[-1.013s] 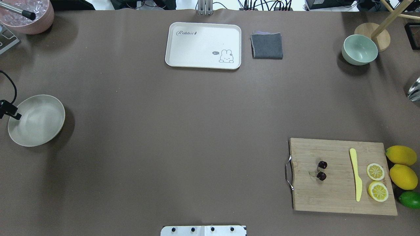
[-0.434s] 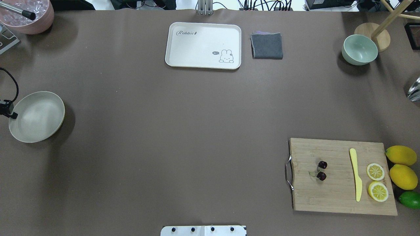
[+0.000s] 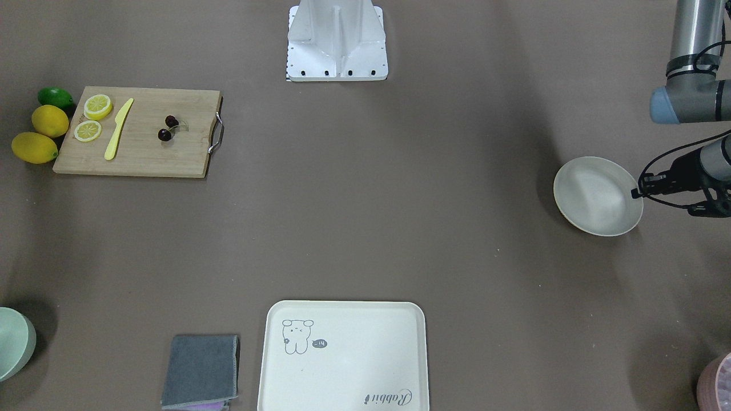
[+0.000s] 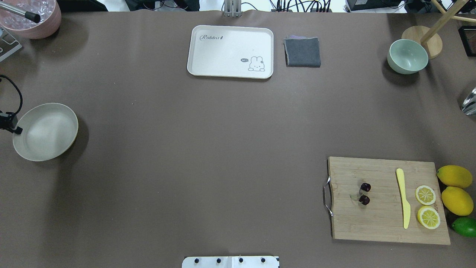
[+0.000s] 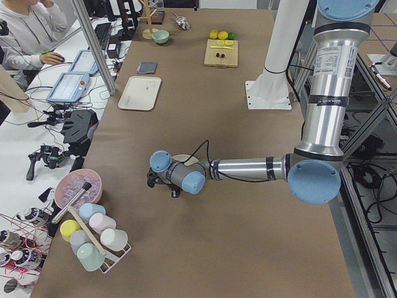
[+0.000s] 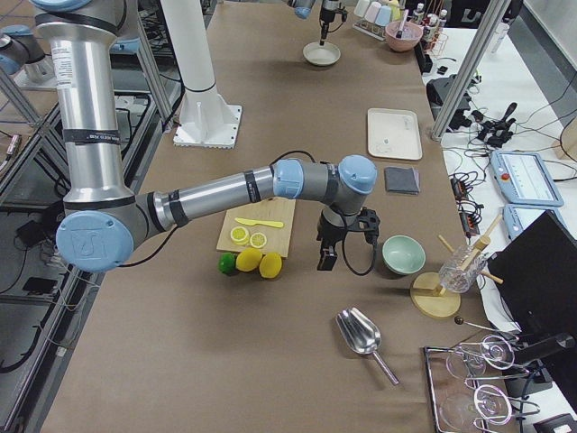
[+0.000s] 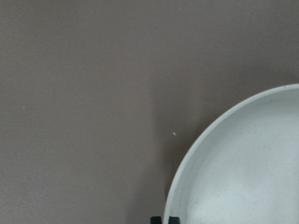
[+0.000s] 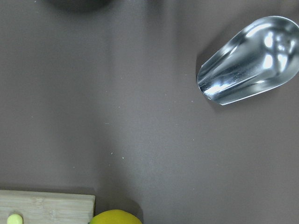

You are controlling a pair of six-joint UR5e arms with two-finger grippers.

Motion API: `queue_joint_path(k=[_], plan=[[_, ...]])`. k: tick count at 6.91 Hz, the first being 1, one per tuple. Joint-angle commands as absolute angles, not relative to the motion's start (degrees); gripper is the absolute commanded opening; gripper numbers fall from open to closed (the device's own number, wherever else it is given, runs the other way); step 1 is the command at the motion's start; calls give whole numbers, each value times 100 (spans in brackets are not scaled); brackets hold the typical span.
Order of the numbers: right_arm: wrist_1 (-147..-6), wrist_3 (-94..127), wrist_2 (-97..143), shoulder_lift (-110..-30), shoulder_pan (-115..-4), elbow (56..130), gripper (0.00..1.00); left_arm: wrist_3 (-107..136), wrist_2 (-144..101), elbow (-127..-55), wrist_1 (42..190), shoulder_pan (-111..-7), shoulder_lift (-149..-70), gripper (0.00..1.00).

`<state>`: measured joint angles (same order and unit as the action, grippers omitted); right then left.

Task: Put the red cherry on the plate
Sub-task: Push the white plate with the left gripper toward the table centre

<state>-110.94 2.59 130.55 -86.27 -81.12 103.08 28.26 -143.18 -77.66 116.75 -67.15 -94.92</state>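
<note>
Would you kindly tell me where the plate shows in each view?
Front-facing: plate at right, mid-height.
Overhead: plate at left edge.
Exterior left: plate at centre, mostly hidden behind the left arm.
Exterior right: plate at top centre.
Left wrist: plate at lower right.
Right wrist: not in it.
Shared landmark: the rabbit tray, in all four exterior views.

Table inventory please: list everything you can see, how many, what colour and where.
red cherry: joined pair, dark red, on the cutting board
plate: one, cream, robot's left table edge
cutting board: one, wooden, robot's near right
knife: one, yellow, on the board
lemon slices: two, yellow, on the board
lemons: two, yellow, past board's right end
lime: one, green, beside lemons
tray: one, cream, far middle
cloth: one, grey, beside tray
bowl: one, pale green, far right
scoop: one, metal, right edge
left gripper: black, clamped on plate's rim
right gripper: black, between lemons and bowl, open
</note>
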Motion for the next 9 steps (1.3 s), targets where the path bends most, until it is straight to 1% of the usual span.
queue_joint_path(k=[1,3,5,7,8,9], plan=[[-11109,264,13096,-8631,-8112,10327,100,3275,-14607,-8198,11086,-6820,-9780,0],[-11153,264,13096,-8509,-8112,10301,100,3804,-14564,-8332,10758,-6759,-10211,0],[-11153,272,13104,-8473,-8112,10257,100,4802,-14285,-8376,10767,-6331,-10764,0],[-11162,281,13183,-8473,-8104,10239,100,5865,-13932,-8699,10784,-5568,-11003,0],[-11162,273,13201,-8473,-8104,10222,100,6550,-13487,-8858,10793,-5024,-11274,0],[-11153,272,13227,-8473,-8104,10178,100,6905,-13448,-8972,10793,-4740,-11381,0]])
